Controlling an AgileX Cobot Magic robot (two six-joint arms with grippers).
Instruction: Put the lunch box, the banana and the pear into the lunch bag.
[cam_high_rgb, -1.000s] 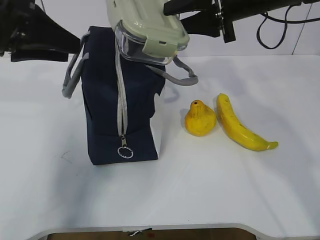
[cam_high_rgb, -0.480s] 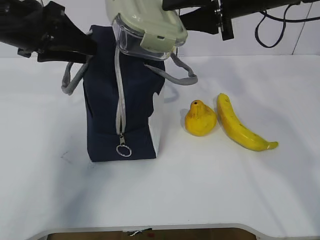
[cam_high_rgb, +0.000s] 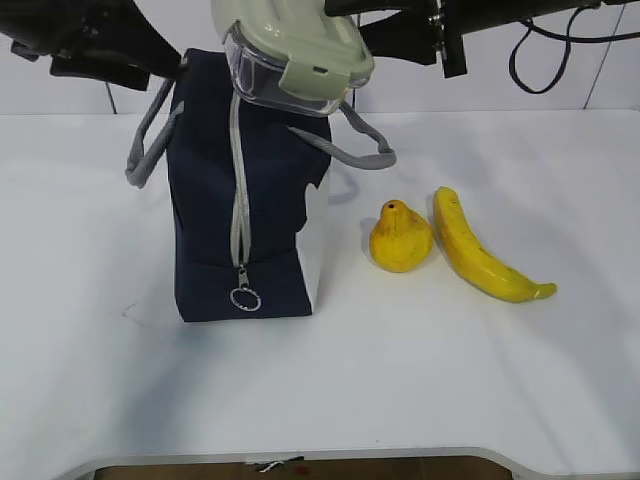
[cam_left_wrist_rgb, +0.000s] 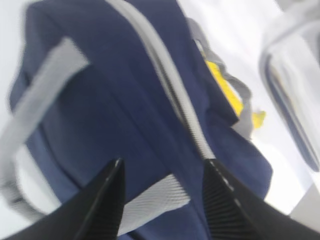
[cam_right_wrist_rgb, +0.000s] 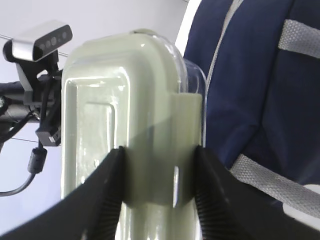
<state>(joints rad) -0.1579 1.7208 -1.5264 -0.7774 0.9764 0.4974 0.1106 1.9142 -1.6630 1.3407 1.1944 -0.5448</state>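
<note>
The right gripper clamps the lunch box between its fingers, above the lunch bag. The left gripper fingers are spread over the bag's top; a grey handle lies between them.

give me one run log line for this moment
right gripper: holds lunch box above lunch bag | left gripper: at bag handle | pear, banana: on table
</note>
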